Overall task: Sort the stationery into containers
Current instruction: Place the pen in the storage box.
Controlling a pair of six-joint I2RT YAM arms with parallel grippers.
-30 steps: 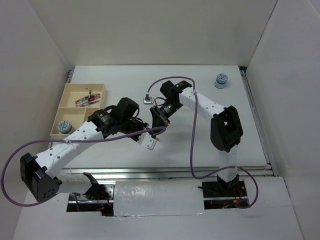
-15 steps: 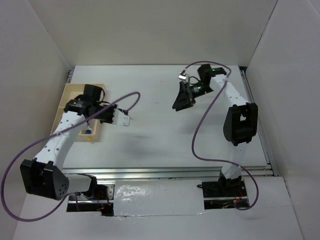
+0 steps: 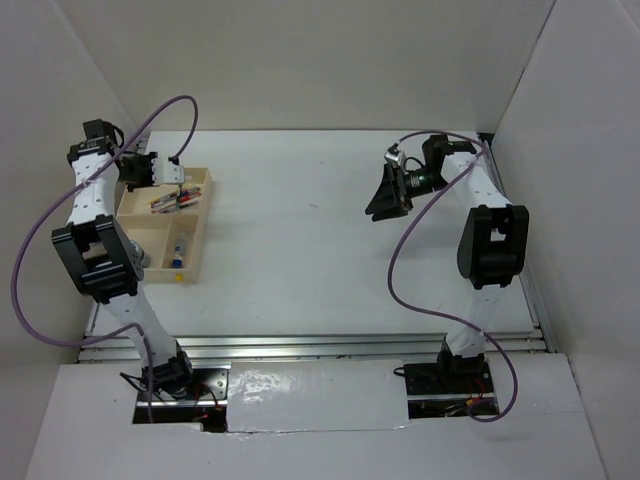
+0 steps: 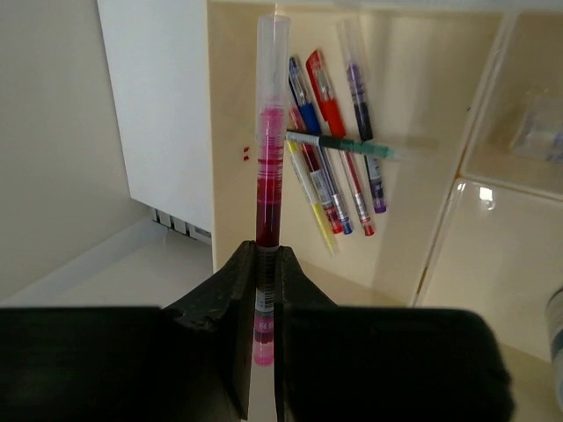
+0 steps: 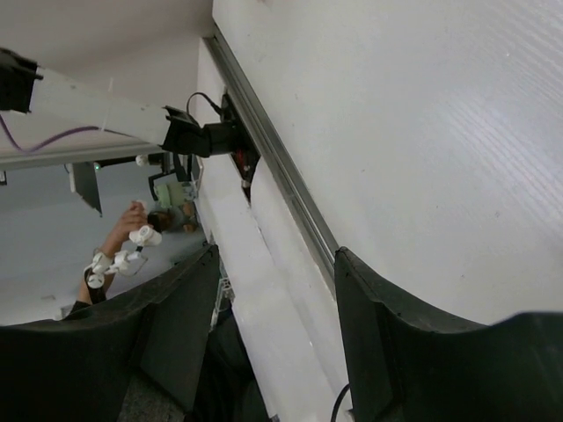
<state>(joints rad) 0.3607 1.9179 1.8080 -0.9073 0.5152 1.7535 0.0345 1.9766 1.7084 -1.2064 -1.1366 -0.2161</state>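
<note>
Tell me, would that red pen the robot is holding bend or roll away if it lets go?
The red pen is probably stiff: it sticks out straight though the left tool pinches only one end. Its round, glossy barrel looks likely to roll, but the walls of the tray and the pens lying there should stop it.

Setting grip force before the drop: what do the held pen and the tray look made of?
Pen: likely clear, glossy plastic; the barrel is see-through, with red-pink showing inside. Tray: seems moulded plastic, smooth with a faint sheen; pale tan, thin flat dividers, a soft reflection on one floor, no grain discernible.
</note>
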